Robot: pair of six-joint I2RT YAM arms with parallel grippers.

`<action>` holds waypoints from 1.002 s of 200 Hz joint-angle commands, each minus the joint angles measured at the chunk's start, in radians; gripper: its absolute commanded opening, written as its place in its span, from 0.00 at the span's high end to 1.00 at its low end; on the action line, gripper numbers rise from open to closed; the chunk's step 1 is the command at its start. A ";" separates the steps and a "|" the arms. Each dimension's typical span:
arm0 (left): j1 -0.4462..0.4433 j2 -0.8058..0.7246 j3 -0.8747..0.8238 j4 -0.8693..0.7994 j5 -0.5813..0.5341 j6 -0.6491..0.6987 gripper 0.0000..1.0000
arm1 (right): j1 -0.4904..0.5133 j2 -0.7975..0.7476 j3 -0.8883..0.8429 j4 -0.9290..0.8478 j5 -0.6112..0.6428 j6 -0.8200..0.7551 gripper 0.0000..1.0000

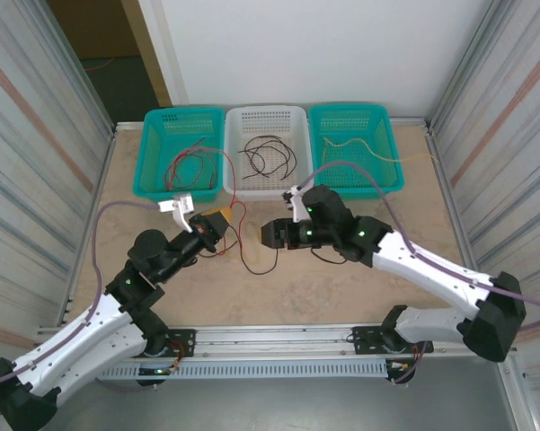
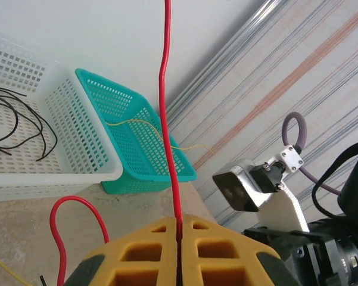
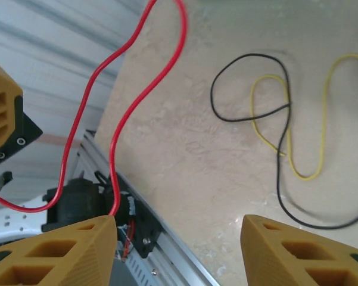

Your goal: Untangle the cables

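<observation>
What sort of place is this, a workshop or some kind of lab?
Probably a small robot test booth in a lab: a left arm and right arm are bolted to a rail at the table edge, ribbed wall panels close it in, and three baskets hold loose wires.

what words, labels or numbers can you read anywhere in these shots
None: no text can be read. The teal baskets, the white basket, the left gripper and the silver block on the right wrist bear no legible print.
</observation>
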 commanded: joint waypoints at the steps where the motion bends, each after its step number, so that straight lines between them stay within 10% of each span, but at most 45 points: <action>1: 0.009 -0.020 0.027 -0.014 0.035 -0.020 1.00 | 0.053 0.049 0.074 0.078 0.003 -0.066 0.44; 99: 0.030 -0.028 0.058 -0.043 0.051 -0.017 1.00 | 0.136 0.202 0.197 -0.086 0.118 -0.143 0.58; 121: 0.037 -0.023 0.071 -0.055 0.050 -0.001 1.00 | 0.136 0.215 0.203 -0.106 0.143 -0.145 0.81; 200: 0.248 -0.168 0.111 -0.217 -0.333 0.009 1.00 | 0.115 0.056 0.022 -0.176 0.180 -0.251 1.00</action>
